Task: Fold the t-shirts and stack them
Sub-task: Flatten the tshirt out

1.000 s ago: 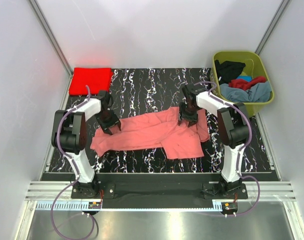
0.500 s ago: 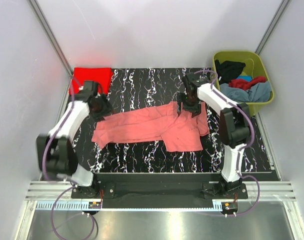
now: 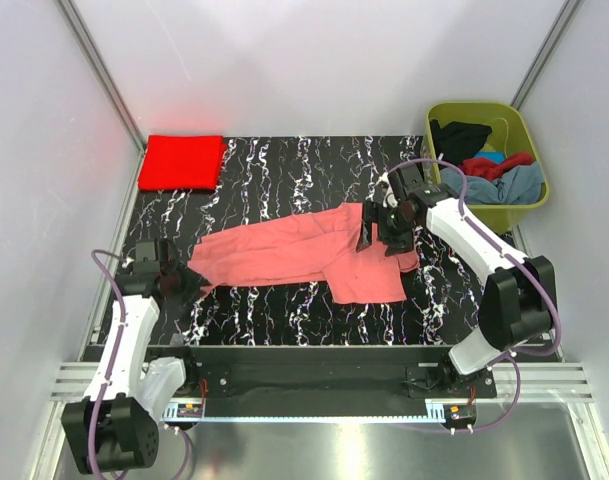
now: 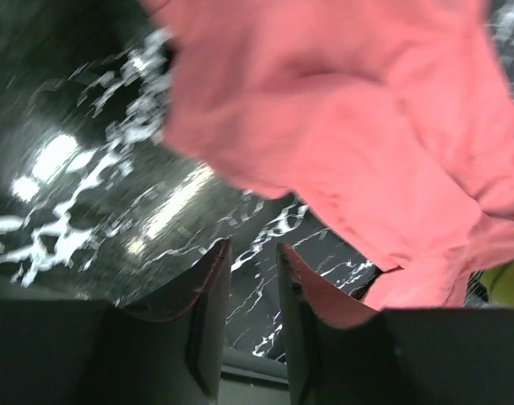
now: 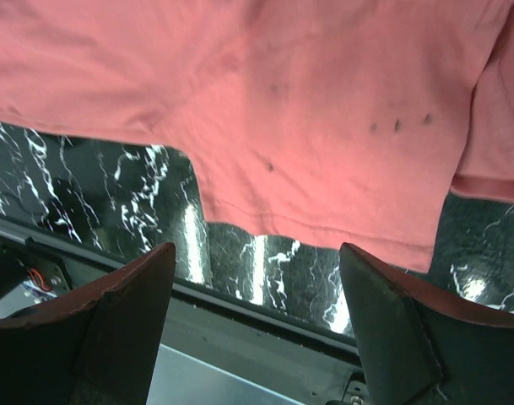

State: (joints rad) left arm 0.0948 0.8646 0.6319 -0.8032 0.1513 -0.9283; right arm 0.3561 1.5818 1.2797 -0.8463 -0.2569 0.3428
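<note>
Salmon pink t-shirt (image 3: 304, 255) is lying unfolded and rumpled across the middle of the table (image 3: 284, 175), running left to right, with its right part bunching and overlapping itself. Left gripper (image 3: 187, 283) is hovering just off the shirt's left end. Its jaws are standing only a narrow gap apart, with bare table showing between them in the wrist view, and they are gripping nothing. Right gripper (image 3: 378, 228) is hovering over the shirt's right part, jaws spread wide, holding nothing. Red t-shirt (image 3: 181, 161) is lying folded at the far-left corner, and the tub (image 3: 481, 105) at far right is holding more shirts. Risks, as I'm judging them: the left jaws are looking too narrow and are aiming at table beside the hem, so closing there is likely catching air, or a thin edge that slips out on the pull. Right gripper coming down on the bunched area is risking pinching several layers, so a lift is dragging the whole lump instead of one corner. If only one side grabs, the pull is going uneven and twisting the cloth, locking creases into the fold. The near-right flap is lying close to the table's near edge, so a drag toward the arms is risking it sliding off.
</note>
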